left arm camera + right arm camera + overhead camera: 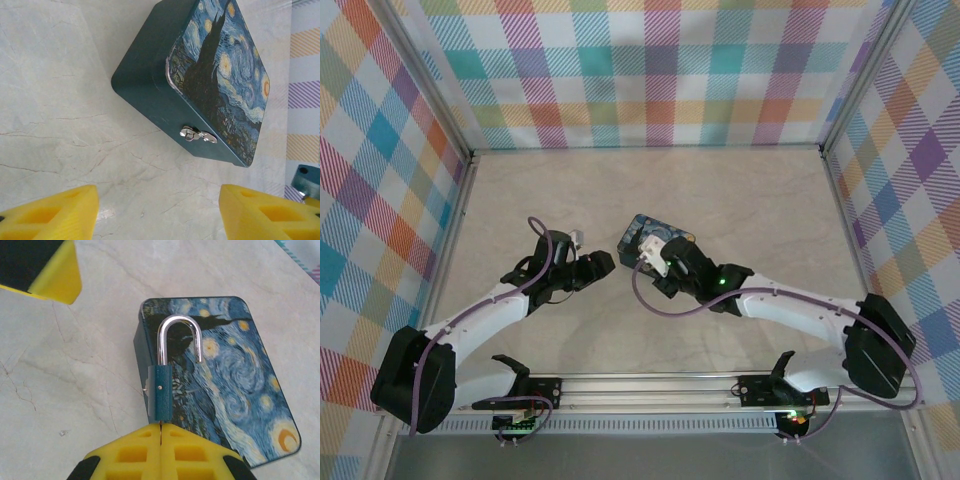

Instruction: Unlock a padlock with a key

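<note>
In the top view the left gripper (603, 263) sits left of centre on the table (740, 190), pointing toward the painted box (656, 236). Its wrist camera shows the yellow fingers (55, 215) apart at the lower corners of the frame, with bare table between them. The box (150, 85) lies beyond in the upper right, its small silver latch (198, 135) on the near side wall and its starry-night lid tilted away.

In the right wrist view, a yellow fingertip of the left gripper (55, 280) shows at the upper left. At the bottom centre, the right gripper (160, 440) has its fingers pressed together on the blue padlock (161, 392). The padlock stands upright, seen edge-on, over the left part of the box lid (240, 390). Its silver shackle (179, 325) arches above, the right leg ending free of the body. What may be the key (145, 388), a tiny pale sliver, juts from the body's left edge; it is too small to be sure.
</note>
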